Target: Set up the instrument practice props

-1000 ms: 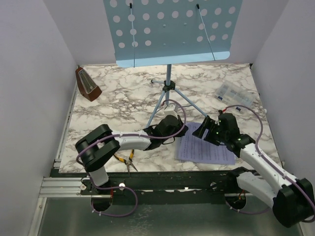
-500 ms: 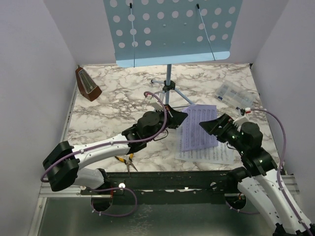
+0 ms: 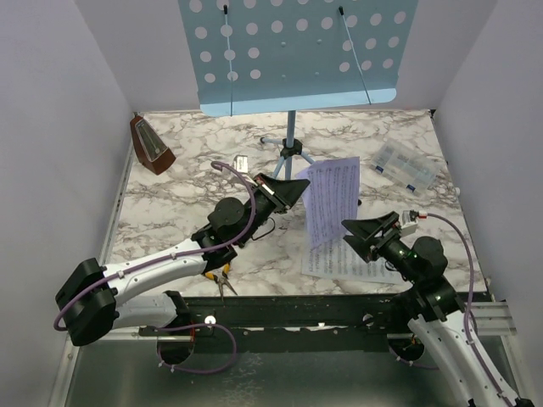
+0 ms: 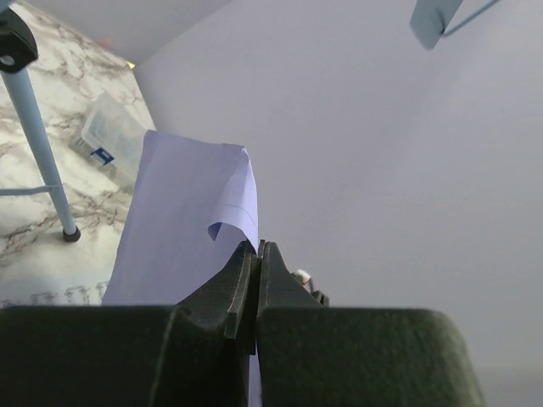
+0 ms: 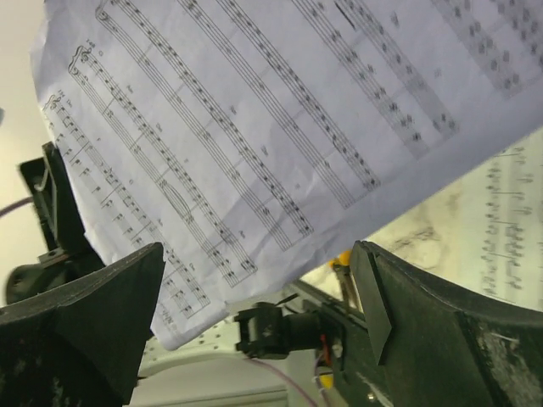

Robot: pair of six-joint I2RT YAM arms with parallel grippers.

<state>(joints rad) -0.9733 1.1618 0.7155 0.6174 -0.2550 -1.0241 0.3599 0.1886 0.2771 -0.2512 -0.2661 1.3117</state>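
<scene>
The sheet of music [image 3: 331, 199] hangs upright, clear of the marble table [image 3: 195, 170] and just in front of the music stand [image 3: 297, 51]. The left gripper [image 3: 299, 186] pinches its left edge, jaws pressed together on the paper. A second printed sheet [image 3: 327, 263] lies flat beneath. On the near side the right gripper [image 3: 366, 234] hovers with jaws spread wide, gripping nothing. The metronome [image 3: 151, 146] stands in the far left corner.

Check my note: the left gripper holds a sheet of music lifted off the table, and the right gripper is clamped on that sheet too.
Wrong on the right gripper: the right wrist view shows its jaws wide apart, not clamped on the sheet of music. The left gripper does hold that sheet lifted off the table.
</scene>
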